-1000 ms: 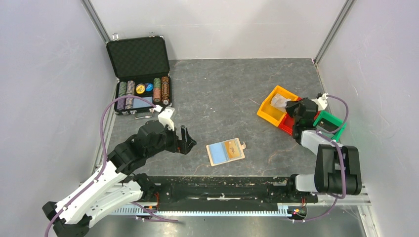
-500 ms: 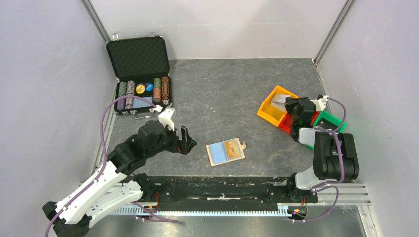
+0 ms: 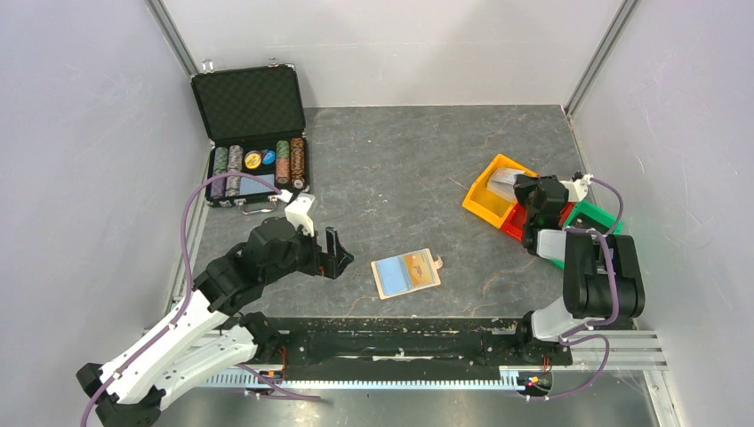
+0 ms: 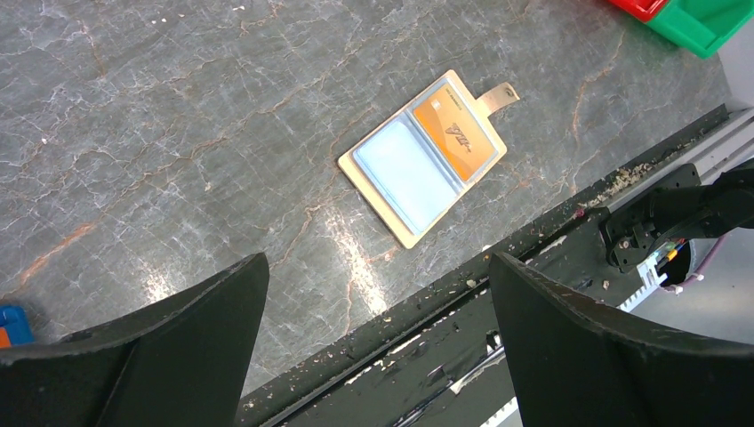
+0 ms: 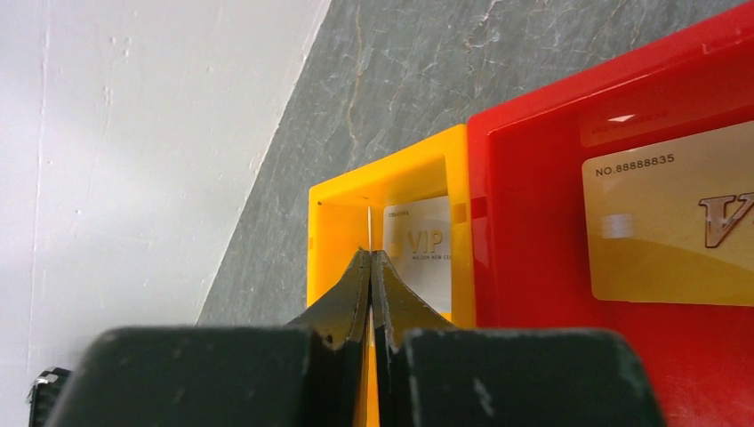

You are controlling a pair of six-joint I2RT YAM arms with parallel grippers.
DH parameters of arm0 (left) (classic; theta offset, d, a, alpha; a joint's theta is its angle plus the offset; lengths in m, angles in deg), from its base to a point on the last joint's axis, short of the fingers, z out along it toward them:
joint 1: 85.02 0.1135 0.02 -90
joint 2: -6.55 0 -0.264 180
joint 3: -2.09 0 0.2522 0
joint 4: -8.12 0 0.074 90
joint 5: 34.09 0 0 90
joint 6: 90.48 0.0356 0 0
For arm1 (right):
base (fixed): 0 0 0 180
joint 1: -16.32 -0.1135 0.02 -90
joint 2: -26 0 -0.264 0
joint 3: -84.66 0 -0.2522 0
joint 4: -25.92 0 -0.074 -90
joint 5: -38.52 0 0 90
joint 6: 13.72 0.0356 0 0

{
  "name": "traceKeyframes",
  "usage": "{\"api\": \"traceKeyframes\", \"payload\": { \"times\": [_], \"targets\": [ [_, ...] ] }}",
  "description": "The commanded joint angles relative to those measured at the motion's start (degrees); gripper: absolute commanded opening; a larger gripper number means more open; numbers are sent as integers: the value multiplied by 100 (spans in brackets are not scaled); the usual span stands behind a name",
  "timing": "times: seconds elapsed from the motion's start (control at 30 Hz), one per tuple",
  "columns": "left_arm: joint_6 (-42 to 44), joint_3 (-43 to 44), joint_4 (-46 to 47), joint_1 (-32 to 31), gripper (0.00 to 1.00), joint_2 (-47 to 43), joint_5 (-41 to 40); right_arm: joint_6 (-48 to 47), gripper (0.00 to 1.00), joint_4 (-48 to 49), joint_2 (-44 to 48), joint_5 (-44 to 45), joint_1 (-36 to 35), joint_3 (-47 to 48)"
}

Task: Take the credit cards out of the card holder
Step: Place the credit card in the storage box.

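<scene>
Robot lab cell, plain white walls (image 3: pixel 80 133), metal corner posts (image 3: pixel 174 37), grey marbled tabletop (image 3: pixel 400 160), two bench-mounted arms (image 3: pixel 182 342)

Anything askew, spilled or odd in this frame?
Nothing spilled or damaged. The card holder lies open, askew to the table edge, an orange card inside. VIP cards lie in the red bin and yellow bin.

"VIP" on yellow-bin card (image 5: pixel 421 254); "NO.88888835" on red-bin card (image 5: pixel 676 227)

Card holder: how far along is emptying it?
Done: a white card lies in the yellow bin, a gold card in the red bin. In hand: the right gripper is shut by the yellow bin; the left gripper hangs open. Left: an orange card sits in the card holder.
</scene>
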Motion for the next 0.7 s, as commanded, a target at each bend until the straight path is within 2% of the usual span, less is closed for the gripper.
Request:
{"api": "traceKeyframes", "payload": {
  "times": [0.0, 0.67],
  "targets": [
    [264, 10, 78, 11, 100, -38, 99, -8, 0, 105, -135, 223, 36, 30],
    [273, -4, 84, 4, 100, -133, 107, -51, 0, 77, -381, 518, 28, 74]
  ]
}}
